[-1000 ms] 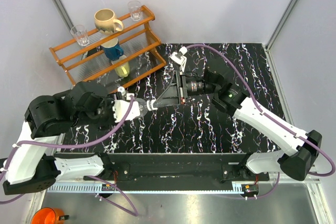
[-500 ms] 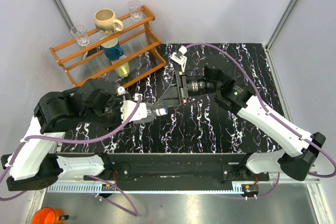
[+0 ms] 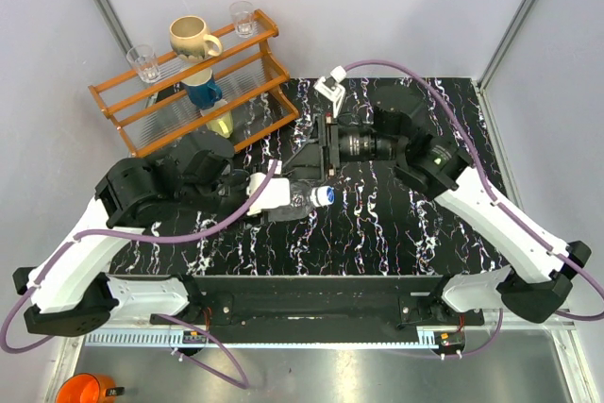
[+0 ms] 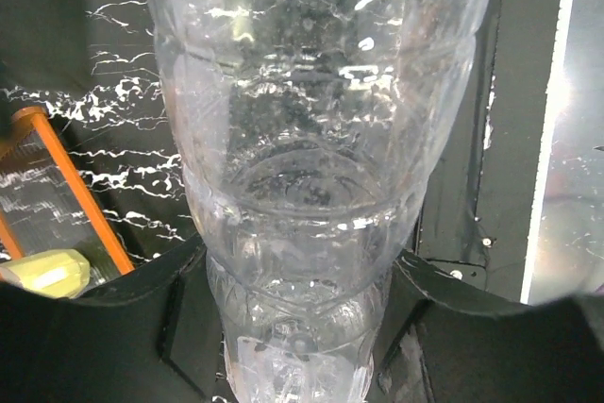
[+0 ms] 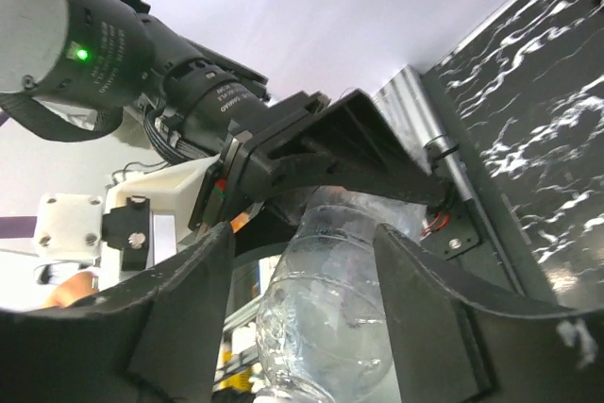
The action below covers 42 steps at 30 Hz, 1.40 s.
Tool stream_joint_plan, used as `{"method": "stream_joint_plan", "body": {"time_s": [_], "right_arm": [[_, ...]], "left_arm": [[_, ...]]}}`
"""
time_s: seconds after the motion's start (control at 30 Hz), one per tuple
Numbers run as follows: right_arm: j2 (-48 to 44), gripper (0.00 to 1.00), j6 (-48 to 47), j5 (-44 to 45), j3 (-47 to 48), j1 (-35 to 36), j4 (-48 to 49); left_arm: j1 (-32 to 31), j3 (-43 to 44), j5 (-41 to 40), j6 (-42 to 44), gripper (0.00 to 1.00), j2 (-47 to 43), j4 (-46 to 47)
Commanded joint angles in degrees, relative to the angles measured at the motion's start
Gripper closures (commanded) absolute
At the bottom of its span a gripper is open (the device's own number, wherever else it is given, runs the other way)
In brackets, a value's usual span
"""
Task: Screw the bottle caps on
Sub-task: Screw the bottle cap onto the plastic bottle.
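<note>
Counter (image 3: 415,233): black, white-veined, fills the middle of the top view.

Left arm (image 3: 142,195): reaches in from 8 o'clock toward the centre. Right arm (image 3: 472,205): comes in from 4 o'clock, wrist bent toward 9 o'clock.

Rack (image 3: 123,106): orange wood, at 11 o'clock on the counter. It carries a tan mug (image 3: 193,38), a blue cup (image 3: 202,92) and two glasses (image 3: 143,62).

Bottle (image 3: 302,197): clear and ribbed, held sideways just left of centre with its neck pointing to 3 o'clock. In the left wrist view it fills most of the picture.

Left gripper (image 3: 286,199): pinching the bottle at its lower body, one black finger (image 4: 123,327) on each side.

Right gripper (image 5: 304,233): partly open. In its own wrist view the bottle shows between the fingers. From the top it sits just at 12 o'clock of the neck, apart from it.

Cap (image 3: 324,195): blue and white, on the neck end at 3 o'clock of the bottle. Cannot tell how far it is screwed on.
</note>
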Motion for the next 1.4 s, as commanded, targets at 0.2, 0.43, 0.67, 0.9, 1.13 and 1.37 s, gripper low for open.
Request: {"method": "stream_joint_plan", "body": {"time_s": [0.2, 0.43, 0.67, 0.9, 1.13, 1.37], "right_arm": [[-3.83, 0.00, -28.90, 16.15, 12.97, -11.07, -15.10], [-13.68, 0.00, -43.87, 7.65, 5.60, -11.16, -9.76], [-23.80, 0.01, -42.85, -9.91, -2.24, -11.16, 2.54], [-20.64, 0.05, -29.66, -23.73, -5.40, -11.16, 21.95], [-16.77, 0.09, -22.88, -23.39, -8.39, -11.07, 34.62], [-13.87, 0.13, -13.56, -23.56, -10.94, -11.16, 46.94]], "left_arm": [[5.03, -0.86, 17.20, -4.22, 0.77, -3.60, 3.14], [9.95, -1.21, 37.40, -5.19, 0.77, -2.64, 1.21], [14.87, -1.56, 60.61, -1.15, 0.76, 2.55, -2.67], [14.96, 1.07, 62.74, 4.04, 0.80, 6.51, -5.48], [14.96, 2.48, 61.87, 4.13, 0.80, 6.68, -5.48], [14.96, 1.96, 60.90, 3.87, 0.80, 6.42, -4.87]]}}
